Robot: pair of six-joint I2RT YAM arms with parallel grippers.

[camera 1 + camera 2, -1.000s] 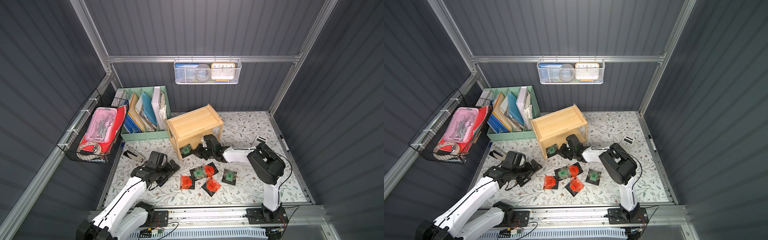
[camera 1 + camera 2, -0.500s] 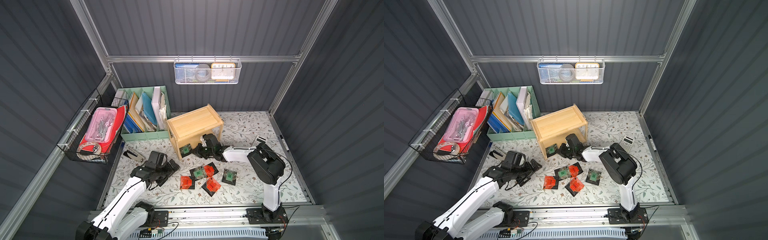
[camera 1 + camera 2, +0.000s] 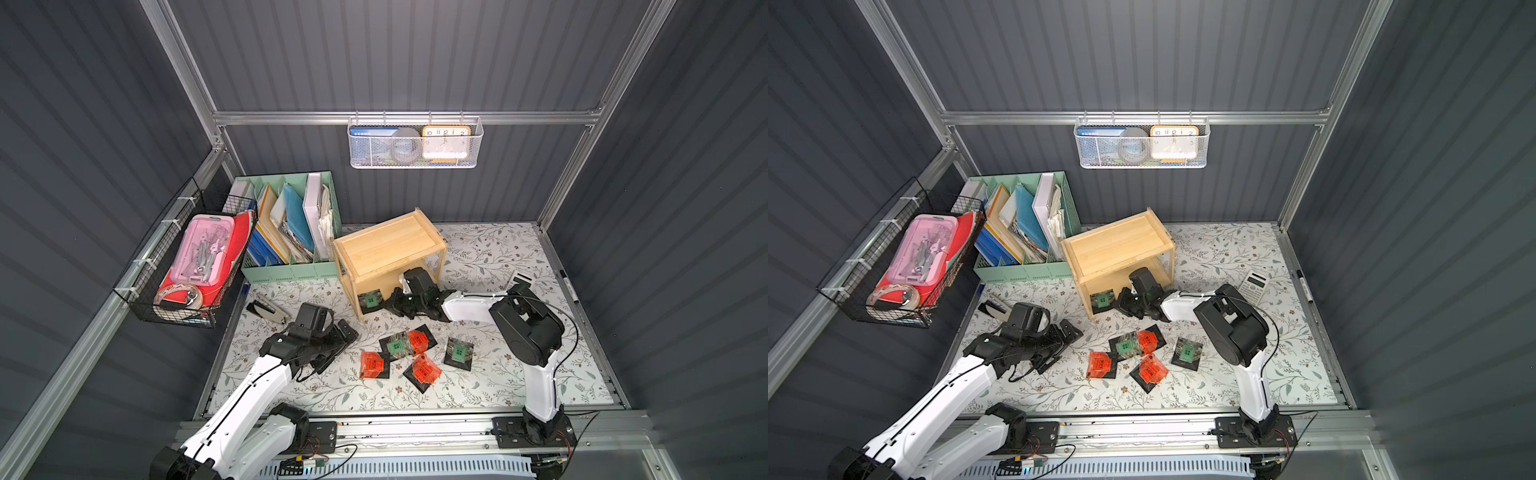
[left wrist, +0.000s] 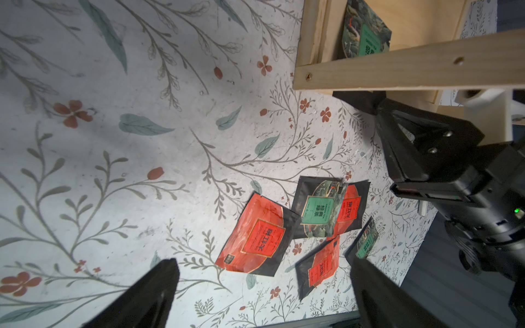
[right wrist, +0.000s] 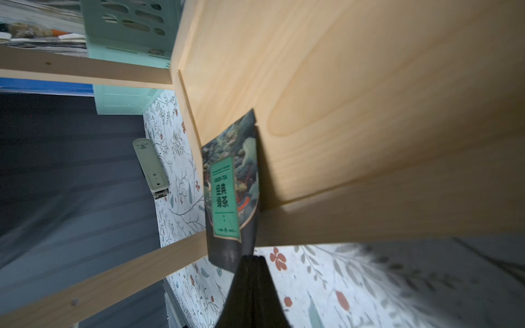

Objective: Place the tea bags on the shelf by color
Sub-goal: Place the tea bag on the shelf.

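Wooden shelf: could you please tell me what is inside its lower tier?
One green tea bag at the front, pinched by the right claw; the top board hides the rest.

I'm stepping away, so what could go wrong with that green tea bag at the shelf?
The right pincer grips only a corner of the green-labelled black-backed tea bag, which lies across the lower front rim of the light wooden shelf; released there, it may slide off. Lifting could bump the upper board.
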